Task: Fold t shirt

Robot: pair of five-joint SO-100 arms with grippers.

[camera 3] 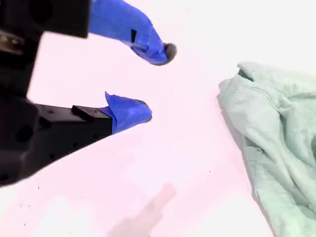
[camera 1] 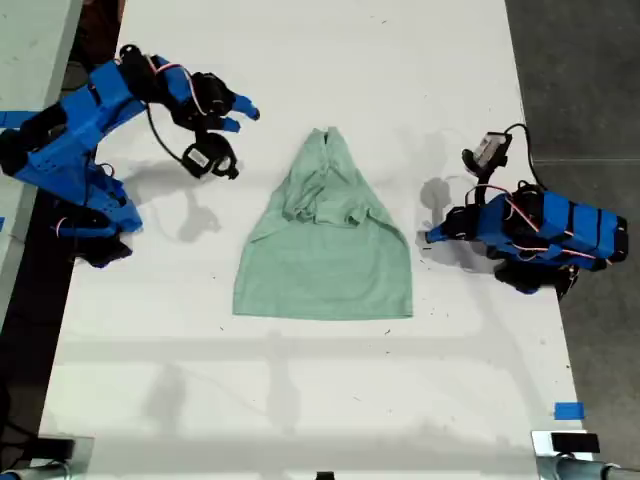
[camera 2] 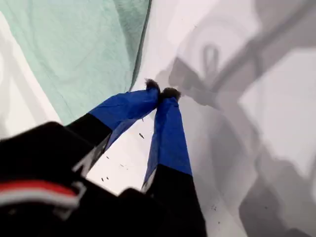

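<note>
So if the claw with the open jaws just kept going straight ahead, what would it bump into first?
Probably the t shirt: my second gripper points toward its bunched collar end, with only bare table between. That gripper is well above the table.

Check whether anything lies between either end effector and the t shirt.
Nothing visible does. Only bare white table separates my first end effector, closed, from the t shirt, and likewise my second end effector, open, from the collar end.
</note>
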